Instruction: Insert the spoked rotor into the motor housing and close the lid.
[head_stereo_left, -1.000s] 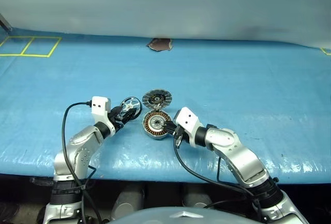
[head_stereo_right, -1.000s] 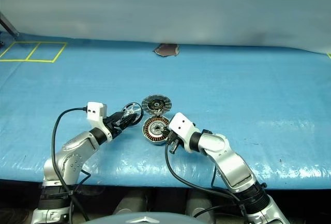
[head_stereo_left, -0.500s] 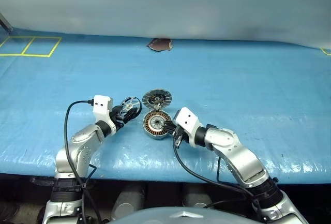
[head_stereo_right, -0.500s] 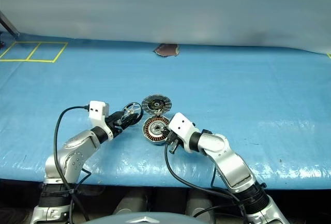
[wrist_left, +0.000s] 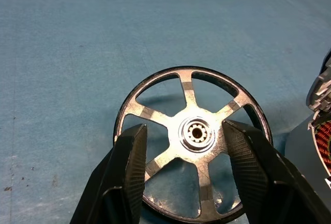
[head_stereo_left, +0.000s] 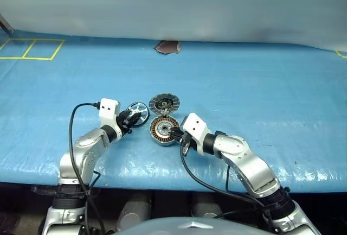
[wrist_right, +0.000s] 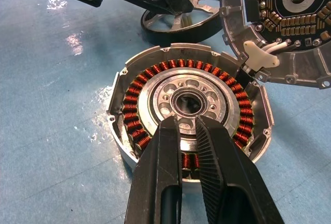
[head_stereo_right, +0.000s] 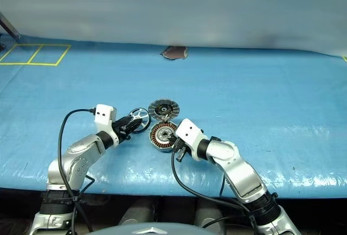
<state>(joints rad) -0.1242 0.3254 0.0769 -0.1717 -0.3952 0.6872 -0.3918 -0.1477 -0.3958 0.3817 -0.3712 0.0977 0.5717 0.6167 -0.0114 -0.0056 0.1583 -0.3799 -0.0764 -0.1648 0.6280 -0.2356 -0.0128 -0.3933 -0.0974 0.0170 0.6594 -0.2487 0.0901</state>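
Item: spoked rotor [wrist_left: 192,144], a small bright-silver metal wheel with a thin dark-edged rim, six flat spokes and a splined central hub. Location: lying on the blue plastic-covered desk [head_stereo_left: 260,83], just left of the housing, apart from it.

Item: motor housing [wrist_right: 189,109], a shallow round silver cup with a ring of copper-coloured windings around a metal centre bearing. Location: flat on the desk, open side up, nothing in it.

Item: lid [wrist_right: 289,17], a round disc hinged to the housing's far edge, its inner face showing grey radial segments around a dark centre. Position: swung fully open, inner face up.

Item: left pincer [wrist_left: 183,146], two black ribbed fingers. State: jaws apart, straddling the rotor's hub, one finger over the spokes on either side. Whether the pads touch the metal cannot be told; no firm clamp is evident.

Item: right pincer [wrist_right: 187,146], two black fingers. State: jaws together with only a thin slit between them, gripping nothing, tips resting at the housing's metal centre next to the bearing, seemingly steadying it.

Other: small brown patch [head_stereo_left: 167,46] at the desk's far edge; yellow tape squares [head_stereo_left: 30,48] far left.

Step in hand, judged: taking hold of the rotor; insertion and lid closing are not yet done.

Next move, judged: close the left fingers onto the hub or spokes, lift the wheel, carry it right over the housing, centre hub on bearing, lower level. The right pincer likely needs to clear the centre first.
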